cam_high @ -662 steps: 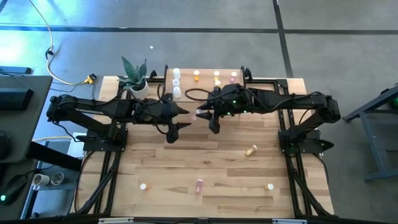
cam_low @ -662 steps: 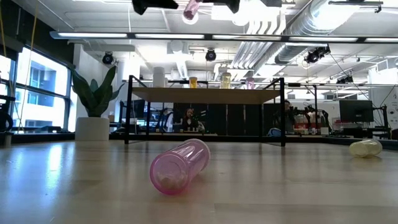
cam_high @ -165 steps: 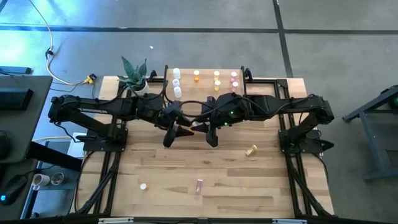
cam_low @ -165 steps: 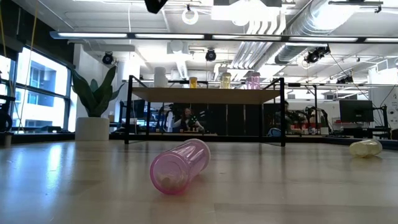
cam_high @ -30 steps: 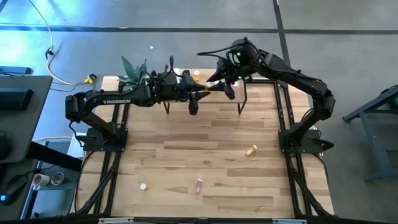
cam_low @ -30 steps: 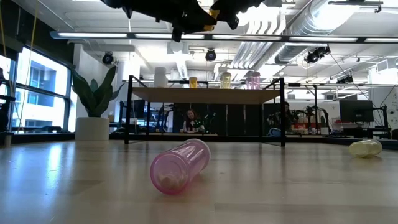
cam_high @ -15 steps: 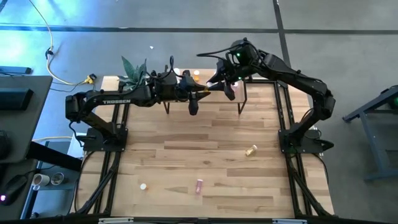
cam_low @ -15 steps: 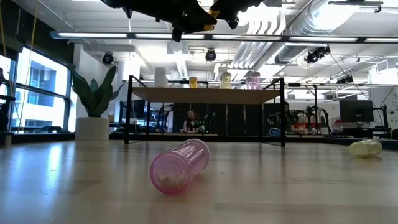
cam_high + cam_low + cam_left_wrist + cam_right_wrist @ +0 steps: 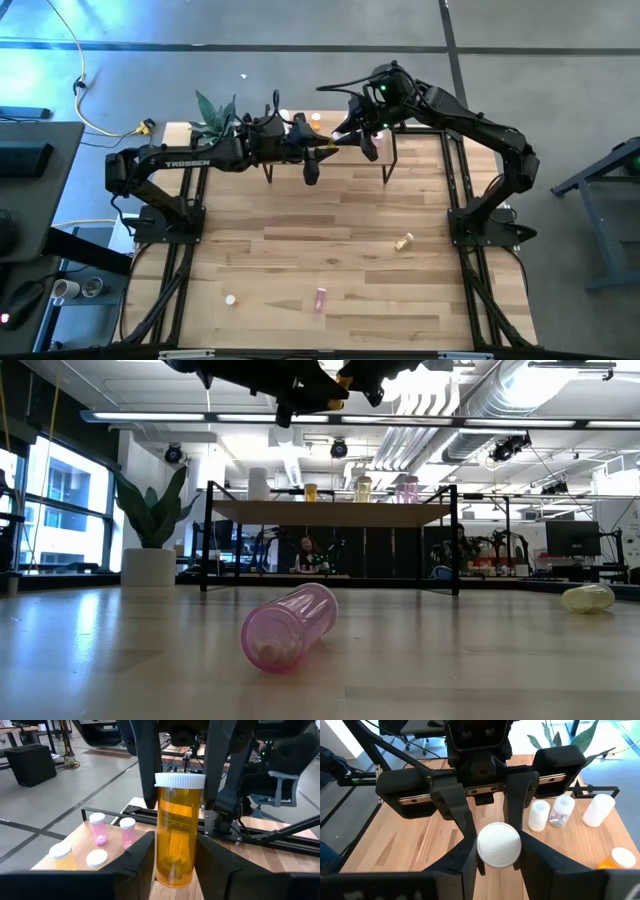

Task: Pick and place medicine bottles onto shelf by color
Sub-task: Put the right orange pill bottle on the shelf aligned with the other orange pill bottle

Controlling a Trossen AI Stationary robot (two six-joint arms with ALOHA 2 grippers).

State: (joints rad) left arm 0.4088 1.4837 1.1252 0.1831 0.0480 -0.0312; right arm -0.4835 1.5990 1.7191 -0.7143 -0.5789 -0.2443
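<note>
Both grippers meet high above the shelf (image 9: 330, 513) at the table's far edge, on one orange bottle (image 9: 176, 840) with a white cap, which stands upright. My left gripper (image 9: 322, 152) comes from the left and is shut on its lower body. My right gripper (image 9: 347, 140) comes from the right and is shut at its cap (image 9: 499, 844). On the shelf stand pink bottles (image 9: 127, 831), orange ones (image 9: 62, 856) and white ones (image 9: 538, 815), each on its base. A pink bottle (image 9: 288, 626) and a yellow one (image 9: 404, 241) lie on their sides on the table. My left gripper pinches the orange bottle's lower body (image 9: 175, 870) between its two fingers, coming nearly level from the table's left. The bottle stands upright in them, clear of the shelf. My right gripper has its fingers (image 9: 147, 780) on the two sides of the white cap (image 9: 180, 780), slanting down from the table's right.
A potted plant (image 9: 215, 125) stands at the shelf's left end. A small white-capped bottle (image 9: 231, 298) stands near the table's front left. The shelf's black legs (image 9: 390, 165) stand under the grippers. A person sits in the room beyond the table.
</note>
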